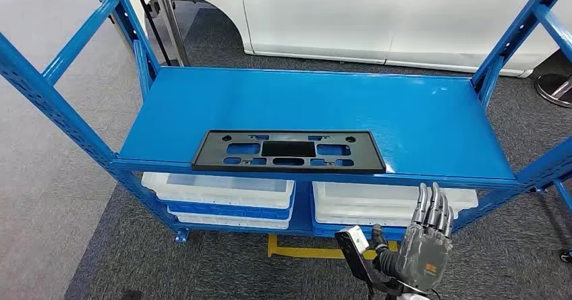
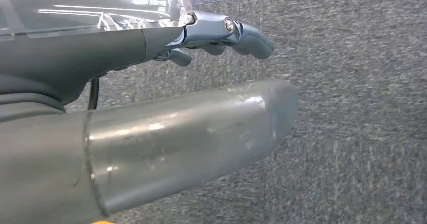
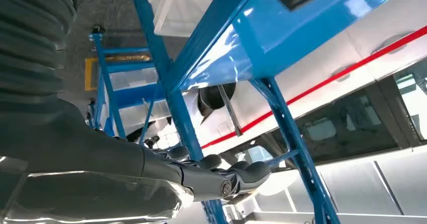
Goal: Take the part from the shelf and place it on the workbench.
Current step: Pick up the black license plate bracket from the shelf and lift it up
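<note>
Head view: the black plastic part (image 1: 289,151), a flat perforated plate, lies on the blue shelf (image 1: 418,118) at its front edge, just below the centre of the view, untouched. The right hand (image 1: 427,236) is raised at 5 o'clock below the shelf edge, its fingers straight, side by side and holding nothing. White bins (image 1: 222,192) sit on the lower tier.

Left wrist view: the left hand (image 2: 201,83) hangs over grey carpet (image 2: 352,83), thumb extended, fingers loosely apart, empty.

Right wrist view: the right hand's fingers (image 3: 221,176) lie extended beneath the shelf frame, grasping nothing.

By my judgement the task has barely begun: reach, grasp, carry and placement all remain.
</note>
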You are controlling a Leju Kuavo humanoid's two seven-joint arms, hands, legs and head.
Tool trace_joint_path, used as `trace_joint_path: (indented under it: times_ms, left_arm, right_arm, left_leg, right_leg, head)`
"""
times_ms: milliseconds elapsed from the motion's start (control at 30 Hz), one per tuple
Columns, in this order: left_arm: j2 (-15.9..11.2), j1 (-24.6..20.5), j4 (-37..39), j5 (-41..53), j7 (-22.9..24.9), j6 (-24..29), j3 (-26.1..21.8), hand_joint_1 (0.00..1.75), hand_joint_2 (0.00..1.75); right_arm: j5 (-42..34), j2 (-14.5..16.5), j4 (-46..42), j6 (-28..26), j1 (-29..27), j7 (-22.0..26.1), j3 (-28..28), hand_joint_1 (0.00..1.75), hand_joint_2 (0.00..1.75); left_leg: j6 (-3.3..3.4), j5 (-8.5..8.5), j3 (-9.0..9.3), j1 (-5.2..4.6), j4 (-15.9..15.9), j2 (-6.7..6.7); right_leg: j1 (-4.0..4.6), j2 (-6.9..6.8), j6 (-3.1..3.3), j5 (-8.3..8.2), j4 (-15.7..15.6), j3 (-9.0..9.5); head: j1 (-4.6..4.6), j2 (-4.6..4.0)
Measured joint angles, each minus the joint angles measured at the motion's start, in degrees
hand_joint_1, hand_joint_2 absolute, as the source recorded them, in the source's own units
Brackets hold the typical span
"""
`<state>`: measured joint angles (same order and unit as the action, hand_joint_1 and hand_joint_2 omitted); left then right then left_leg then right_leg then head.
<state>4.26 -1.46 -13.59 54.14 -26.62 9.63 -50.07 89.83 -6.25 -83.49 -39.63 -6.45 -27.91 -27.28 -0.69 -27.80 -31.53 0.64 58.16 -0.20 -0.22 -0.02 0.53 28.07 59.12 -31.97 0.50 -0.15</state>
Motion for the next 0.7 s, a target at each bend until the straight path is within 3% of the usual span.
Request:
trace_joint_path:
  times_ms: [67, 167, 233, 300, 333, 367, 433, 500, 533, 633, 700]
  left_arm:
    - [-0.05, -0.06, 0.0, 0.41, 0.09, -0.38, 0.0, 0.0, 0.0]
    - [-0.33, -0.47, 0.02, 1.72, 0.53, -1.57, 0.03, 0.0, 0.0]
    - [-0.69, -1.29, 0.02, 2.5, 1.0, -2.17, 0.09, 0.0, 0.0]
    - [-0.97, -2.08, 0.02, 3.04, 1.56, -2.6, 0.13, 0.0, 0.0]
    - [-1.07, -2.3, 0.02, 3.21, 1.83, -2.75, 0.13, 0.0, 0.0]
    - [-1.16, -2.42, 0.02, 3.32, 2.1, -2.85, 0.13, 0.0, 0.0]
    - [-1.3, -2.56, 0.02, 3.42, 2.59, -2.95, 0.13, 0.0, 0.0]
    - [-1.34, -2.77, 0.03, 3.43, 3.06, -3.08, 0.13, 0.0, 0.0]
    - [-1.38, -2.87, 0.04, 3.44, 3.33, -3.23, 0.13, 0.0, 0.0]
    - [-1.59, -2.98, 0.05, 3.5, 4.16, -3.98, 0.12, 0.0, 0.0]
    - [-1.81, -3.08, 0.08, 3.59, 4.45, -4.48, 0.11, 0.0, 0.0]
  right_arm:
    - [0.04, -1.04, 0.97, 0.14, 1.44, -0.72, -2.16, 0.0, 1.75]
    - [0.13, -2.54, 6.82, 0.58, 6.89, -1.64, -9.38, 0.0, 1.75]
    - [0.18, -2.73, 13.08, 0.46, 11.57, -1.67, -15.24, 0.0, 1.75]
    - [0.2, -2.58, 18.35, 0.22, 14.98, -1.59, -19.85, 0.0, 1.75]
    - [0.2, -2.38, 20.18, 0.15, 15.9, -1.53, -21.31, 0.0, 1.75]
    - [0.2, -2.12, 21.63, 0.1, 16.64, -1.44, -22.36, 0.0, 1.75]
    - [0.2, -1.71, 23.7, 0.07, 18.01, -1.24, -23.66, 0.0, 1.75]
    - [0.2, -1.2, 24.99, 0.02, 19.12, -0.65, -24.26, 0.0, 1.75]
    - [0.21, -0.75, 25.55, -0.02, 19.46, -0.08, -24.41, 0.0, 1.75]
    - [0.21, 1.36, 26.93, -0.15, 19.71, 3.1, -24.25, 0.0, 1.75]
    - [0.2, 3.07, 27.39, -0.24, 19.83, 5.4, -23.71, 0.0, 1.75]
  left_leg:
    - [0.33, 0.1, -0.14, -0.02, 0.06, -0.06]
    - [1.49, 0.67, -0.27, 0.21, -0.34, -0.02]
    - [2.18, 1.01, -0.38, 0.35, -0.6, 0.11]
    - [2.46, 1.08, -0.56, 0.22, -0.58, 0.05]
    - [2.5, 1.08, -0.56, 0.13, -0.55, -0.05]
    - [2.5, 1.06, -0.52, 0.05, -0.52, -0.15]
    - [2.45, 0.97, -0.33, -0.13, -0.46, -0.32]
    - [2.2, 0.88, -0.33, -0.29, -0.41, -0.4]
    - [1.95, 0.88, -0.46, -0.28, -0.37, -0.38]
    - [0.93, 0.78, -0.66, -0.1, -0.41, -0.24]
    - [0.34, -0.85, -1.45, -0.04, 1.72, -0.17]
  right_leg:
    - [0.01, 0.01, -0.25, -0.14, -0.11, -0.08]
    - [-0.11, 0.03, -1.04, 0.4, 0.62, -0.53]
    - [-0.27, 0.01, -1.44, 3.31, 5.41, -2.75]
    - [-0.39, 0.01, -1.65, 6.39, 12.46, -6.15]
    - [-0.44, 0.01, -1.65, 6.73, 14.48, -7.15]
    - [-0.46, 0.01, -1.55, 5.99, 14.55, -7.26]
    - [-0.3, 0.03, -0.92, 2.04, 8.89, -4.75]
    - [0.14, 0.03, 0.08, -0.64, 2.46, -1.82]
    - [0.39, 0.02, 0.43, -0.98, 0.77, -1.17]
    - [0.48, 0.02, 0.79, -0.97, -0.46, -0.97]
    - [0.1, -0.05, 1.19, -1.29, -1.29, -0.48]
  head:
    - [0.02, 0.0]
    - [0.04, 0.0]
    - [0.04, 0.0]
    - [0.05, 0.0]
    - [0.05, 0.0]
    - [0.05, 0.0]
    - [0.05, 0.0]
    - [0.05, 0.0]
    - [0.05, 0.0]
    - [0.05, 0.0]
    - [0.02, 0.0]
